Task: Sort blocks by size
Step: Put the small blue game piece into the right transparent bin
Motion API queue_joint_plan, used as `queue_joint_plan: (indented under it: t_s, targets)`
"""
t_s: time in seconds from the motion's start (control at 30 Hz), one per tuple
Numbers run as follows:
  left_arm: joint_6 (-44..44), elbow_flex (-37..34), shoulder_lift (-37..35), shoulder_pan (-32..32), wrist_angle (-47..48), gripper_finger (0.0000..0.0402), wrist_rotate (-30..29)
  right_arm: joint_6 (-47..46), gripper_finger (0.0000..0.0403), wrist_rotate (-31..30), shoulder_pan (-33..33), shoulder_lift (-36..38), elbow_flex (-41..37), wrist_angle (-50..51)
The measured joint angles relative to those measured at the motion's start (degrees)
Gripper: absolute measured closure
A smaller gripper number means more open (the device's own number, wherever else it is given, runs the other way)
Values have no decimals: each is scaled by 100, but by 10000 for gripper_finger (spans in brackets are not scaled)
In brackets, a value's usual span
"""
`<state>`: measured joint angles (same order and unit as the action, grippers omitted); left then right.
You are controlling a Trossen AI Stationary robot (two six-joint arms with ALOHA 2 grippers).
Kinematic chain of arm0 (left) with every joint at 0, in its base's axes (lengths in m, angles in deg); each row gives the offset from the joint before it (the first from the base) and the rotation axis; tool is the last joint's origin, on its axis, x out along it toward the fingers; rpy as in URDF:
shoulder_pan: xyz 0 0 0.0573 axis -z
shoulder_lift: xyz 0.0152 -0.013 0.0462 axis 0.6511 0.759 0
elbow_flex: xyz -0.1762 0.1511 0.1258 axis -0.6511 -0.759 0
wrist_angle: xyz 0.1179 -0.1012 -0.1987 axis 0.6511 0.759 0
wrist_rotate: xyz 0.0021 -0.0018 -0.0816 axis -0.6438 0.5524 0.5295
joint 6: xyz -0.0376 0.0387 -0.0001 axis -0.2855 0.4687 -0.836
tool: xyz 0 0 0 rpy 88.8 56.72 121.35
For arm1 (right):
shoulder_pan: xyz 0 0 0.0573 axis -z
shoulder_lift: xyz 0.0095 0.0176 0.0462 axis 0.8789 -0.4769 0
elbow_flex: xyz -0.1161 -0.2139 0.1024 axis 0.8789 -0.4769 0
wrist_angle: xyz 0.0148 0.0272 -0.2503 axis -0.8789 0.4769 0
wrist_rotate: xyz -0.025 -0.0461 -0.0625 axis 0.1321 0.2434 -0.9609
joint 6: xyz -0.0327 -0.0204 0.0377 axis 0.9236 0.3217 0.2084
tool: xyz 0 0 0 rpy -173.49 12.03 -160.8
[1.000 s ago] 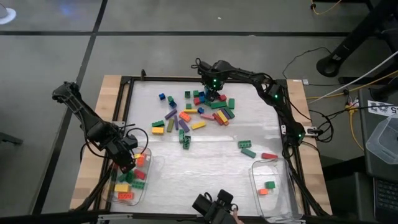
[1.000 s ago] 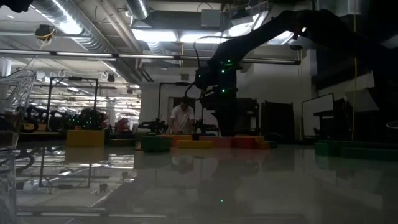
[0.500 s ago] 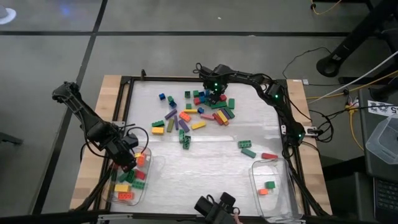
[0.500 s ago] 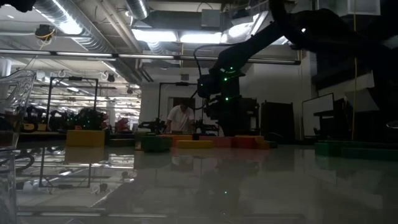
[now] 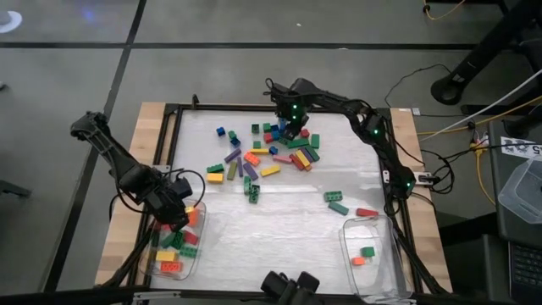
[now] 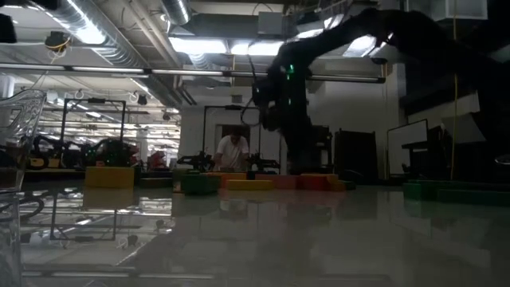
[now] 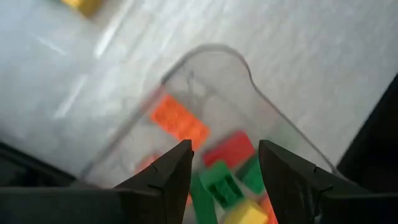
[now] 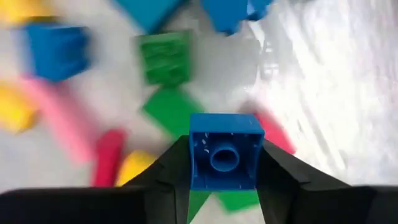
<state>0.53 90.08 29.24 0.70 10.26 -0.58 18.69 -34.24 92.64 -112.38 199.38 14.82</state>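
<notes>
the right gripper (image 8: 222, 167) has risen off the far pile since a second ago, and its fingers now pinch a small square blue block (image 8: 223, 150) above the remaining blocks (image 5: 267, 157). the right tub (image 5: 383, 264), holding two blocks, lies toward the near right corner, well apart from this grip, and the right arm is much the nearer to it. the left gripper (image 7: 224, 171) hangs spread and empty over the left tub (image 7: 208, 59), the second of two tubs.
</notes>
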Motion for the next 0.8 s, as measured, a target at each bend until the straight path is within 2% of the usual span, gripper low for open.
queue_joint_plan:
  t_s: [0.13, 0.33, 0.57, 0.8]
  targets:
    - [472, 0, 0, -182, -51, 229, -501, -203, 256, 518, -315, 2, 751, 869]
    - [1625, -4, 0, -698, -517, 229, -1396, -864, 264, 1618, -1053, 513, 915, 744]
    - [3129, -4, -2, -1770, -1386, 229, -1585, -1627, 259, 1321, -2291, 1105, 903, 793]
    - [4358, -4, -2, -2951, -2375, 229, -1585, -2949, 260, 197, -3900, 1590, 908, 796]
